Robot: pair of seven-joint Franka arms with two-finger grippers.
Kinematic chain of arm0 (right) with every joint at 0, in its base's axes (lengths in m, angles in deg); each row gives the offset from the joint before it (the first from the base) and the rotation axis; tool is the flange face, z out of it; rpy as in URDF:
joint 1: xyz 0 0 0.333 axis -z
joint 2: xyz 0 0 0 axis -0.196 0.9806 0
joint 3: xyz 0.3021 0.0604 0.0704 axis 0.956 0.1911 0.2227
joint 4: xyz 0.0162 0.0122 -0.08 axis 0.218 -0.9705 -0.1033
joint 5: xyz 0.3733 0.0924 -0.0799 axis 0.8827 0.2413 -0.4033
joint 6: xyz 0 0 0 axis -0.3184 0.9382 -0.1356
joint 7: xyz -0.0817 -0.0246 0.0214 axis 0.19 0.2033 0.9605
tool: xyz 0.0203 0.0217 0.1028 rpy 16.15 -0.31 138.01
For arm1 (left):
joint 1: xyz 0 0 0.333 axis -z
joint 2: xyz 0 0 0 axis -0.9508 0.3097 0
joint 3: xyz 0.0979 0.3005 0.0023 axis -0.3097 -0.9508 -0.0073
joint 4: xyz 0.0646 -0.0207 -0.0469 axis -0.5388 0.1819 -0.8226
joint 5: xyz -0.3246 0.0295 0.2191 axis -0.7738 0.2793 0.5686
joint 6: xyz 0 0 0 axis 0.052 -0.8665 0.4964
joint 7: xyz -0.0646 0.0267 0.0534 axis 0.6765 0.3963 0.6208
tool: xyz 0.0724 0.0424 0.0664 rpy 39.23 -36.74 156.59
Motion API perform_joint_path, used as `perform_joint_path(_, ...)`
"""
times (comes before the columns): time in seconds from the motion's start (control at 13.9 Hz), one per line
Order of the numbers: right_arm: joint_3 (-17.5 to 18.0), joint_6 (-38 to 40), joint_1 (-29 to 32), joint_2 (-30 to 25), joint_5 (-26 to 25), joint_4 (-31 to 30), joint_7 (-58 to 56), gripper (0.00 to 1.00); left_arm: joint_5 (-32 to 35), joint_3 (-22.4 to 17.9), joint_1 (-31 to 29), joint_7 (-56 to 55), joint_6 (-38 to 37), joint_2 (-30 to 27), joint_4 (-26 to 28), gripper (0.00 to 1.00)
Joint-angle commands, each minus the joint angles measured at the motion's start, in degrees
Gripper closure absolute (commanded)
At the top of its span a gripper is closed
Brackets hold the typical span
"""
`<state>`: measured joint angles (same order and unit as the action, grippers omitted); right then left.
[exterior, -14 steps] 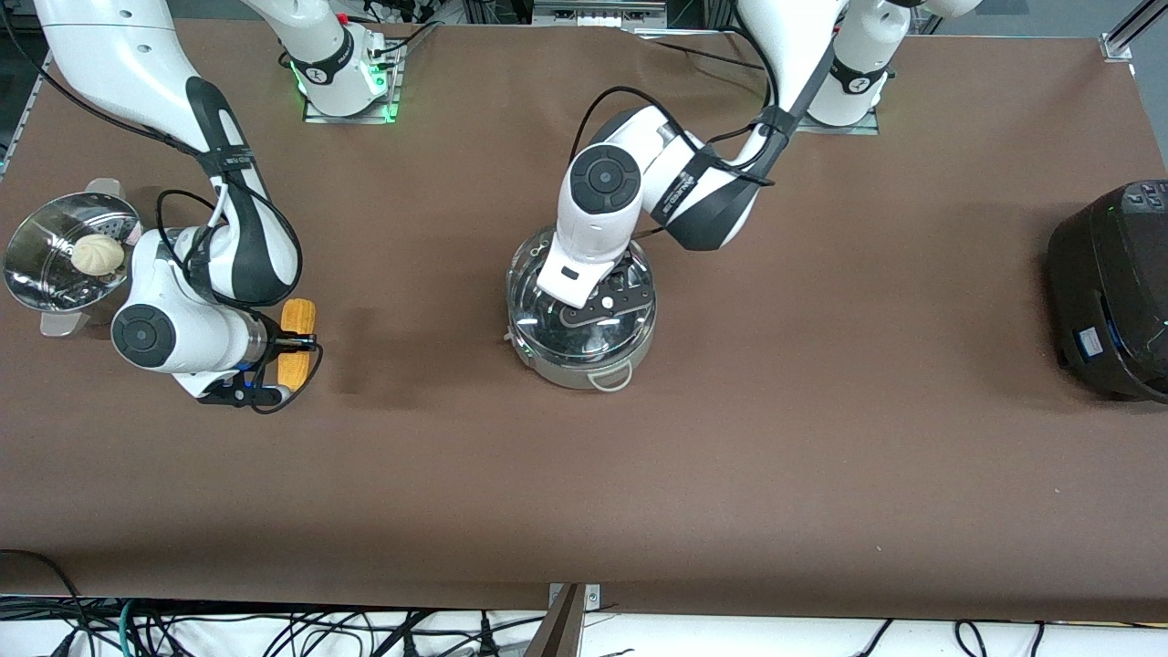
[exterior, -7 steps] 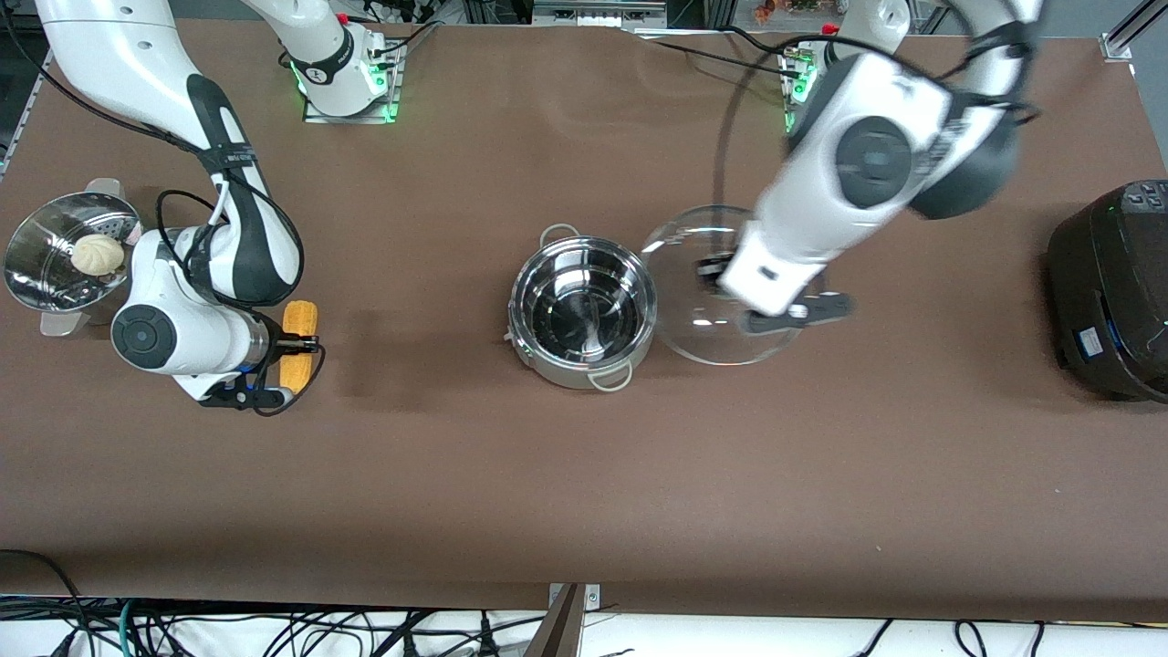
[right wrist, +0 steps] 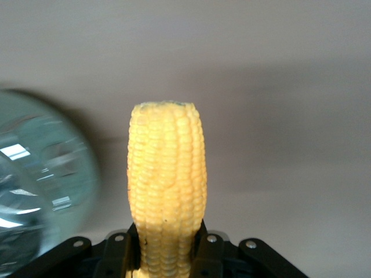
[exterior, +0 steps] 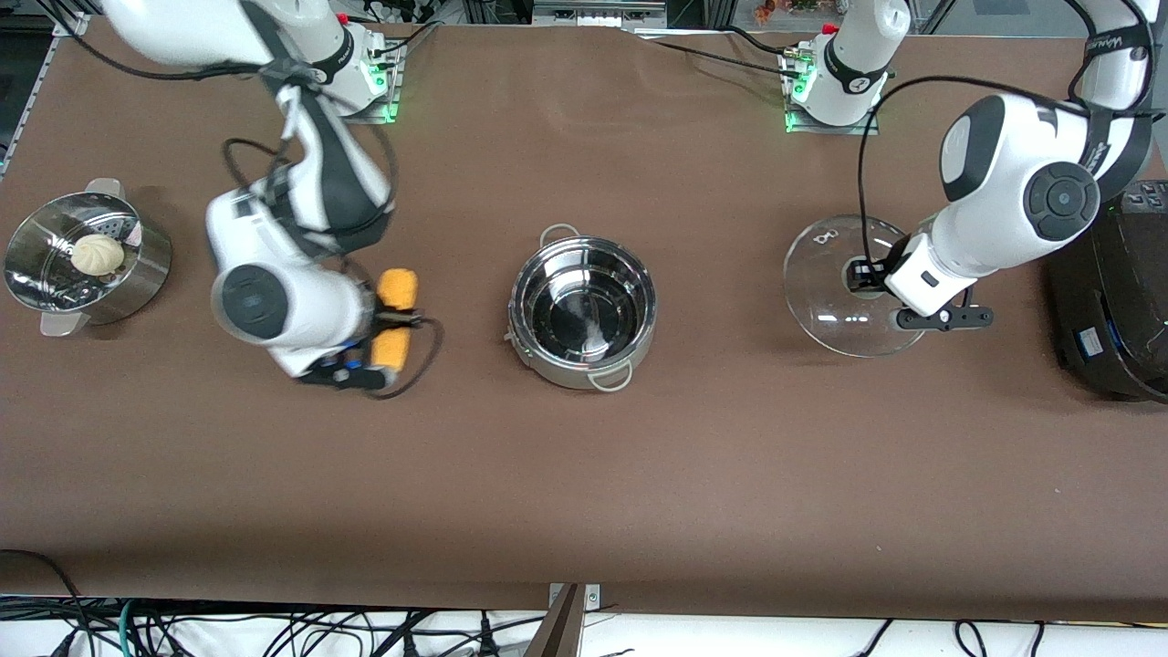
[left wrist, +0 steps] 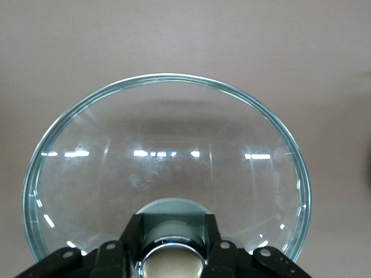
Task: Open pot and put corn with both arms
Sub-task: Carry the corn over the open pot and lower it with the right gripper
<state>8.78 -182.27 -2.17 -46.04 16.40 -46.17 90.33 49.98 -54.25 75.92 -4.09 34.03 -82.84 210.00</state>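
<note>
The steel pot (exterior: 516, 301) stands open and empty at the table's middle. My left gripper (exterior: 862, 274) is shut on the tan knob (left wrist: 172, 265) of the glass lid (exterior: 835, 310). It holds the lid level over the table between the pot and the black cooker; the lid fills the left wrist view (left wrist: 168, 150). My right gripper (exterior: 394, 319) is shut on the yellow corn (exterior: 397, 290) around its middle. It holds the corn above the table, beside the pot toward the right arm's end. In the right wrist view the corn (right wrist: 167, 174) sticks out past the gripper (right wrist: 168, 249), with the pot's rim (right wrist: 40, 191) blurred at the edge.
A steel steamer pot (exterior: 151, 269) with a white bun (exterior: 97, 254) stands at the right arm's end. A large black cooker (exterior: 1109, 301) stands at the left arm's end, close to the held lid.
My left gripper lifted the lid off the pot and carried it toward the black cooker. My right gripper raised the corn off the table and moved it toward the pot.
</note>
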Motion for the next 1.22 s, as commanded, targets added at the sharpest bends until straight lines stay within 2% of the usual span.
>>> perform_joint_path(0.0, 2.7, -7.6, -4.3, 1.9, 1.3, 1.3, 7.9, 0.94, 1.0, 0.0, -1.1, 4.7, 13.9, -1.3, 12.4, 1.00)
perform_joint_path(0.22, 2.7, -19.8, -11.6, 4.2, 4.1, 1.8, 13.7, 0.94, 1.1, 0.0, -1.2, 4.9, 18.3, 4.1, 13.1, 1.00)
perform_joint_path(0.43, 2.8, -24.1, -13.8, 8.1, 4.2, 2.1, 14.1, 0.93, 1.1, 0.1, -1.8, 4.9, 20.5, 6.0, 13.1, 1.00)
perform_joint_path(0.5, 2.7, -25.2, -14.7, 8.9, 4.1, 2.0, 14.1, 0.90, 1.2, 0.1, -1.7, 4.9, 20.2, 6.1, 13.1, 0.96)
perform_joint_path(0.58, 2.6, -25.3, -14.6, 9.8, 4.1, 2.1, 13.9, 0.57, 1.2, 0.1, -1.8, 4.9, 19.9, 6.1, 13.1, 0.64)
perform_joint_path(0.65, 2.6, -25.4, -14.2, 10.2, 3.9, 2.1, 14.1, 0.02, 1.1, 0.0, -1.7, 4.9, 19.8, 6.1, 13.1, 0.01)
perform_joint_path(0.86, 2.1, -24.8, -12.2, 8.4, 4.2, 2.3, 13.5, 0.00, 1.0, -2.3, -1.7, 4.6, 13.6, 3.7, 9.9, 0.00)
perform_joint_path(1.01, 1.5, -22.9, -10.3, 5.0, 4.5, 1.9, 13.5, 0.00, 1.0, -2.6, -1.7, 4.2, 2.9, 1.4, 3.4, 0.00)
perform_joint_path(1.15, 0.2, -16.6, -7.3, 2.4, 4.3, 2.2, 13.1, 0.00, 1.0, -2.9, -1.7, 4.1, -12.0, -0.4, -6.4, 0.00)
